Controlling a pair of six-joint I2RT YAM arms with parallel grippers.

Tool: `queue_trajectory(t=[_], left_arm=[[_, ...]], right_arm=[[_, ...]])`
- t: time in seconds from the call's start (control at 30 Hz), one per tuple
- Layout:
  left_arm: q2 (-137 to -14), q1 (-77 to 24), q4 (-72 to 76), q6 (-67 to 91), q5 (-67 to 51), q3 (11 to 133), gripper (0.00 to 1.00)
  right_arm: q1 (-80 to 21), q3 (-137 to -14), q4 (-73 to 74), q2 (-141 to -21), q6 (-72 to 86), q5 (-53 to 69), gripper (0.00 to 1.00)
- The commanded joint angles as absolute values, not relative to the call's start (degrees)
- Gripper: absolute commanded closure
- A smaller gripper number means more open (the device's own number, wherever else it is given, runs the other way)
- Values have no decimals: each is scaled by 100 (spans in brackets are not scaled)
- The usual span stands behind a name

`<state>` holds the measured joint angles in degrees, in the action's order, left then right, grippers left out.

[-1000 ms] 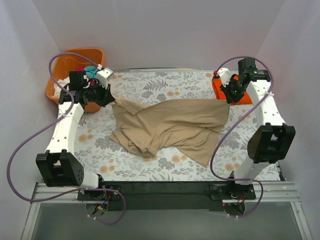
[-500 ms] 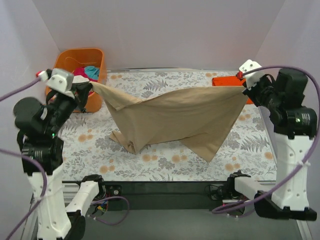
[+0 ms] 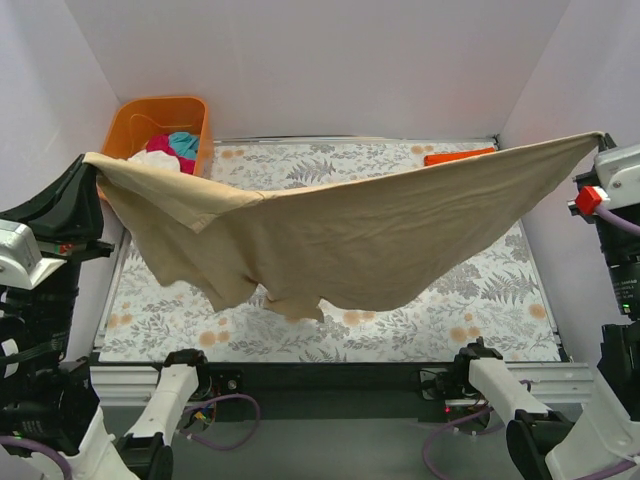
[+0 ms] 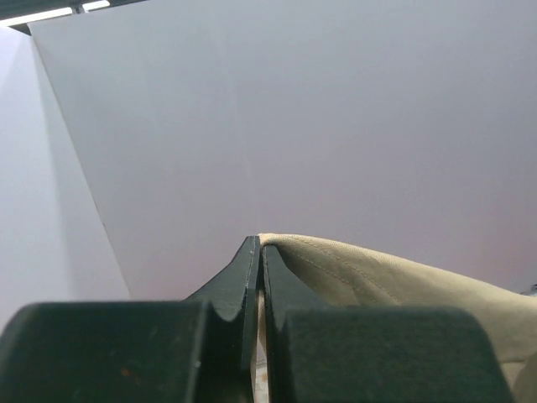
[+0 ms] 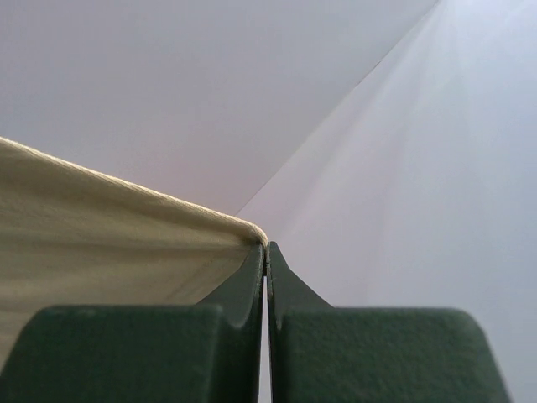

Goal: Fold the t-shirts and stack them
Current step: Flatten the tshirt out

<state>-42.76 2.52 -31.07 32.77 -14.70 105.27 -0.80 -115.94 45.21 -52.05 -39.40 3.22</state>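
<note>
Two hands, the left hand point(image 4: 256, 245) at 9 o'clock and the right hand point(image 5: 267, 245) at 3 o'clock, are pinching the tan t-shirt point(image 3: 350, 235), holding it spread above the counter point(image 3: 480, 290) for folding, likely calling next for lowering it flat.

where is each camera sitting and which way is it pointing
Top external: high behind the robot, looking down on the floral table, orange basket and lifted tan t-shirt; left arm and right arm at the edges.
Left wrist: on the left arm, looking along the left fingers, shut on the shirt's edge, toward a white wall.
Right wrist: likewise along the right fingers, toward a wall corner.
Shared: both wrist views show the shirt pinched.
</note>
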Motion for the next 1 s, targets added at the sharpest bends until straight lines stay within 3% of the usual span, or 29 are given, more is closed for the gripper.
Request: queue_trajectory(t=[0.0,0.27,0.4,0.67,0.97], left_arm=[[-4605,281,-3032,3076,-897,10845,100],[-5272,281,-2752,2813,-1001,10170,100],[-5537,290,-2061,2856,-1440,9118,100],[-6187,290,-1311,3243,-1572,9122,100],[-5811,281,-1318,3551,-1784,9484,100]], right_arm=[[-53,-11751,4017,-5291,-3963,26,99],[-53,-10391,3334,-5580,-3955,132,99],[-53,-9730,2629,-6045,-3832,254,99],[-53,-10150,2566,-6688,-3568,519,99],[-62,-10222,2566,-6127,-3480,571,99]])
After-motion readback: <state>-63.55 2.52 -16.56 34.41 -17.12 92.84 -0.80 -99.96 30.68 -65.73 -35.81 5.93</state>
